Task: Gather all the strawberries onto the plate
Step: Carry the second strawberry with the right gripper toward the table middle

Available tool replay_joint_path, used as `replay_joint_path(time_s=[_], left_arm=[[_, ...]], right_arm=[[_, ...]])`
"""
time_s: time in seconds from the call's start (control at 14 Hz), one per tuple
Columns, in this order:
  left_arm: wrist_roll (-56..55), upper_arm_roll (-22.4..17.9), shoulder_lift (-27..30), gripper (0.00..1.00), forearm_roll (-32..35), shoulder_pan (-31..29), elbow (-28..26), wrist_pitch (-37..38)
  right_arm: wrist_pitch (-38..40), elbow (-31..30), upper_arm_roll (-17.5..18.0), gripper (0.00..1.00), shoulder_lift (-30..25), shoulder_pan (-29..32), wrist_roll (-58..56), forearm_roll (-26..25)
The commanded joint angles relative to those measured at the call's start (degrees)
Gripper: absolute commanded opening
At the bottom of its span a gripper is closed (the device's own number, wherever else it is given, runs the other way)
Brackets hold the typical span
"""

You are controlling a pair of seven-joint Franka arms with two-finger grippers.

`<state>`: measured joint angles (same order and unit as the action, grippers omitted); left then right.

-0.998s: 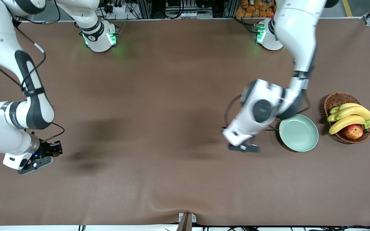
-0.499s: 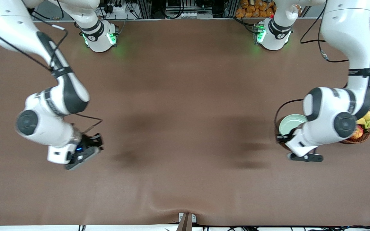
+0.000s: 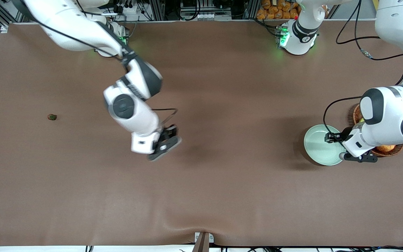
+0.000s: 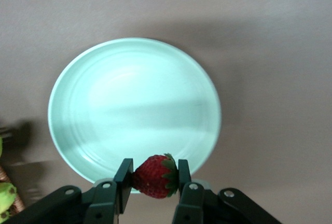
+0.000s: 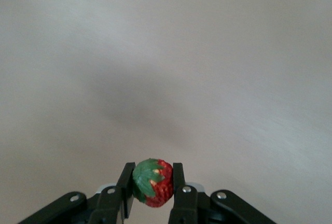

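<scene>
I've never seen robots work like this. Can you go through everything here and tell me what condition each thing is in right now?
Left gripper: over the plate's rim, fingers shut on a strawberry.
Right gripper: above bare table, fingers shut on a second strawberry.
Third strawberry: lying loose on the table toward the right arm's end, untouched.
Plate: upright, nothing in it.
Wicker basket: beside the plate, mostly hidden by the left arm.

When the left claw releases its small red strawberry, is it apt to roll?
Probably a little: the small red strawberry is rounded and tapered. The pale mint-green round plate has a raised rim, likely stopping it. The left claw holds it over that rim, so it might bounce out.
</scene>
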<state>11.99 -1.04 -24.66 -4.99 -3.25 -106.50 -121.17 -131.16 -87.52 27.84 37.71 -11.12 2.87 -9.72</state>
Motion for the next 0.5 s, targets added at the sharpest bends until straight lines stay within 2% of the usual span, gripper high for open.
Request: replay_joint_path(time_s=[0.0,0.14,0.21,0.29,0.43], left_arm=[[2.0,0.6,-1.2,0.29,1.4,-1.0,-2.8,-4.8],[2.1,0.6,-2.8,0.3,1.6,-1.2,-2.8,-7.2],[2.1,0.6,-3.6,0.31,1.6,-1.1,-2.7,-8.5],[2.1,0.6,-4.2,0.41,1.6,-1.1,-2.7,-9.3],[2.1,0.6,-4.7,0.75,1.6,-1.2,-2.7,-9.3]], right_arm=[[-7.8,2.6,-1.3,0.0,5.7,-4.4,1.0,-1.1],[-15.3,3.1,-2.2,0.01,9.3,-6.6,0.9,-1.2],[-18.5,3.6,-2.3,0.05,11.0,-8.0,0.9,-1.2],[-20.9,4.7,-2.4,0.06,12.7,-9.5,0.9,-1.3],[-21.8,6.7,-4.8,0.06,14.4,-13.5,1.1,-1.2]])
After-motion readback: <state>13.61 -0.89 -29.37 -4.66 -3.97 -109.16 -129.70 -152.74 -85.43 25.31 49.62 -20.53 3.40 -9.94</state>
